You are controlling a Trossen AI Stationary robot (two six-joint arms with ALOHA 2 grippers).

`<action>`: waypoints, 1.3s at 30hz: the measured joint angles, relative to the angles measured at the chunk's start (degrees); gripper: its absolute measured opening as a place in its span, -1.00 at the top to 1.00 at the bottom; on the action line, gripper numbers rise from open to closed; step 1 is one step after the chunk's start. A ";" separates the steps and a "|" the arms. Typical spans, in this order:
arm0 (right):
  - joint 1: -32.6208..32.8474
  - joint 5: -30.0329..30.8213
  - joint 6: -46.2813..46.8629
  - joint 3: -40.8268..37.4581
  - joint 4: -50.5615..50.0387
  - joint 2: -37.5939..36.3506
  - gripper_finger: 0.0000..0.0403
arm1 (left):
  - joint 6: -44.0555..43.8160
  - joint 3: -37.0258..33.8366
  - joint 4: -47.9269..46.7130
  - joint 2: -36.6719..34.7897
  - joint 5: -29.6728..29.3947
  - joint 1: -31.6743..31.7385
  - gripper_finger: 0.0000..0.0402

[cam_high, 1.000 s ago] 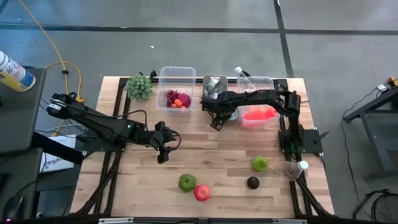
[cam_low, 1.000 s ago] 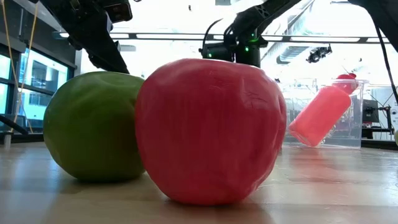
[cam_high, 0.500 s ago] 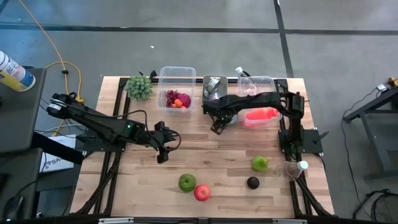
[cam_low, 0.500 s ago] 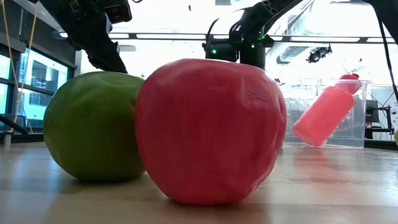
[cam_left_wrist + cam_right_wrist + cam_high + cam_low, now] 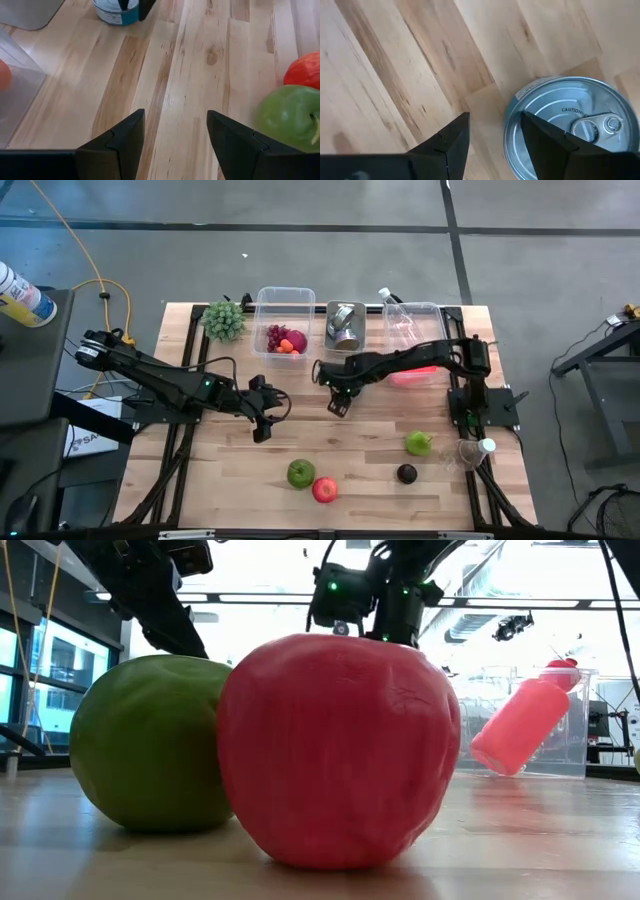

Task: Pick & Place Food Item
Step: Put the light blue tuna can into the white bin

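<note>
Starting at the front edge: a red apple and a green apple sit touching, side by side. Off to the right on the same front strip are a second green fruit and a small dark fruit, close to each other but apart. Loose fruit count: four.

Mid-table, left gripper: fingers spread, only bare wood between them, nothing held. It hangs just behind the apple pair. In its wrist view the green apple lies off to one side of the fingers, not between them.

Mid-table, right gripper: fingers parted, pinching nothing that you can see. One tin can stands upright on the wood with its pull-tab lid up. One finger crosses over its rim and the other stands outside it, so the can is offset to one side of the gap. Judgement: if the can is your item, the right arm is the nearer one. You need a small sideways shift to centre the can. It is round, so no axis to line up.

Back row:
- one leafy green head
- one clear tub holding red and orange pieces, too small to count
- one metal cup
- one clear bottle
- one pink bottle, partly hidden by the right arm
</note>
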 joint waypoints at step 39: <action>14.03 20.55 -7.52 -0.19 -5.08 -2.55 0.99 | -2.65 -0.02 -0.11 0.00 -0.02 -3.56 -0.02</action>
